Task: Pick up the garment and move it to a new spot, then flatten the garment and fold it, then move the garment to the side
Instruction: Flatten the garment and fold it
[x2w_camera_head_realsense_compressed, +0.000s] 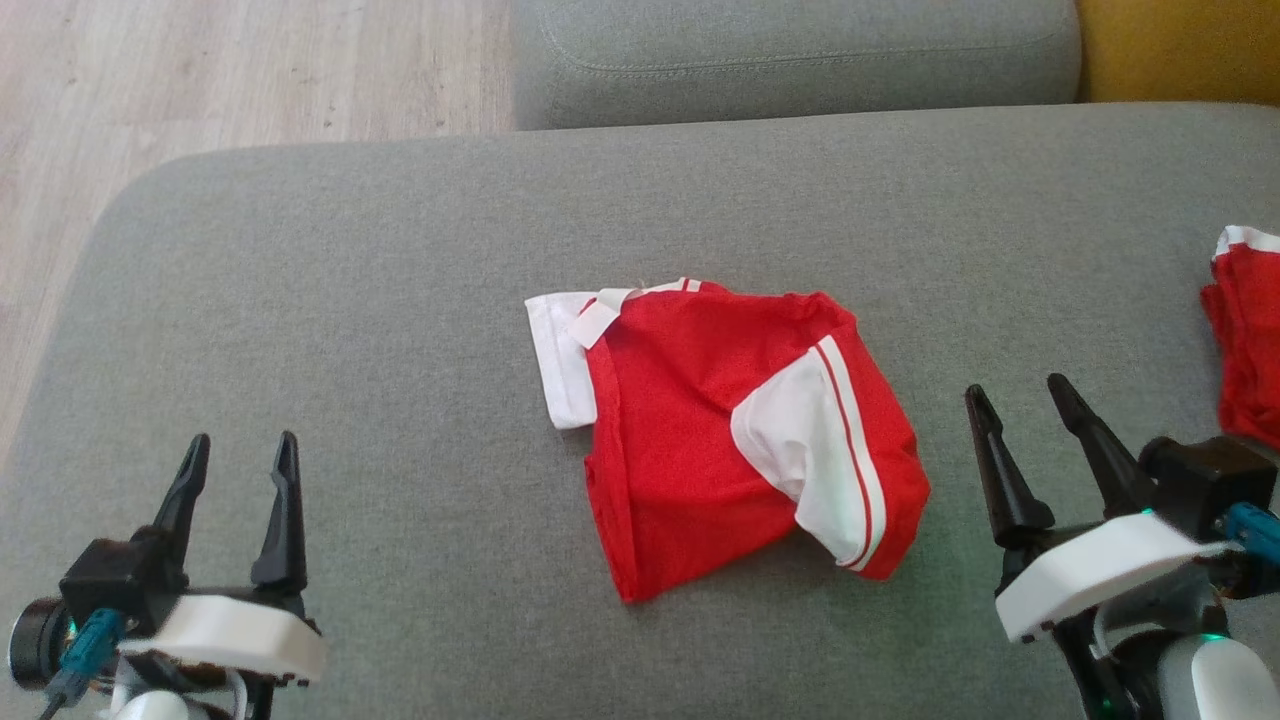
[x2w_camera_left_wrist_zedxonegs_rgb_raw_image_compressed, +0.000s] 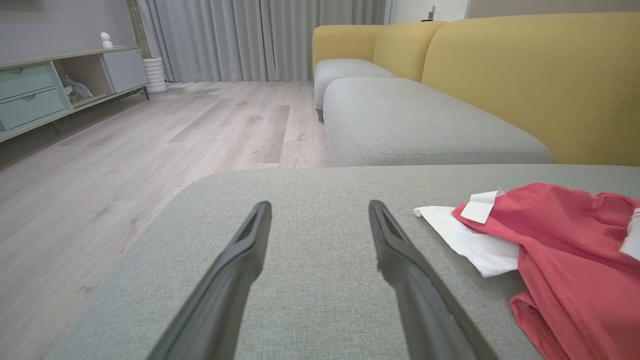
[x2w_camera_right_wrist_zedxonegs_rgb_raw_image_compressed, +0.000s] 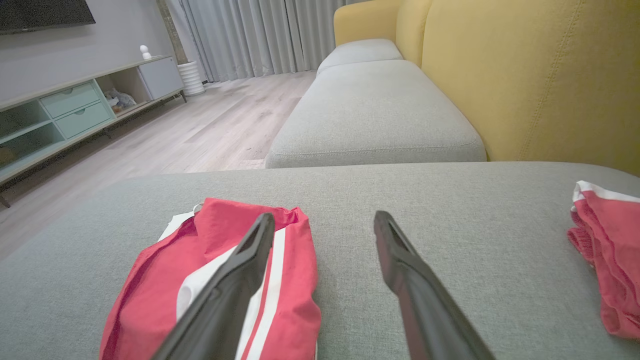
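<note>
The garment (x2w_camera_head_realsense_compressed: 720, 430) is a red piece with white panels and stripes, lying crumpled in the middle of the grey cushion (x2w_camera_head_realsense_compressed: 400, 300). The left wrist view has the garment (x2w_camera_left_wrist_zedxonegs_rgb_raw_image_compressed: 560, 250) at its right side, and the right wrist view has the garment (x2w_camera_right_wrist_zedxonegs_rgb_raw_image_compressed: 220, 280) at lower left, partly behind one finger. My left gripper (x2w_camera_head_realsense_compressed: 243, 450) hovers open at the lower left, well clear of the cloth. At the lower right my right gripper (x2w_camera_head_realsense_compressed: 1020, 392) is open too, just right of the garment's edge. Neither gripper holds anything.
A second red and white cloth (x2w_camera_head_realsense_compressed: 1245, 330) lies at the cushion's right edge, also seen as a cloth (x2w_camera_right_wrist_zedxonegs_rgb_raw_image_compressed: 607, 250) on the right. Another grey seat (x2w_camera_head_realsense_compressed: 790, 55) and a yellow sofa back (x2w_camera_right_wrist_zedxonegs_rgb_raw_image_compressed: 540, 75) lie beyond. Wooden floor (x2w_camera_head_realsense_compressed: 200, 70) borders the left.
</note>
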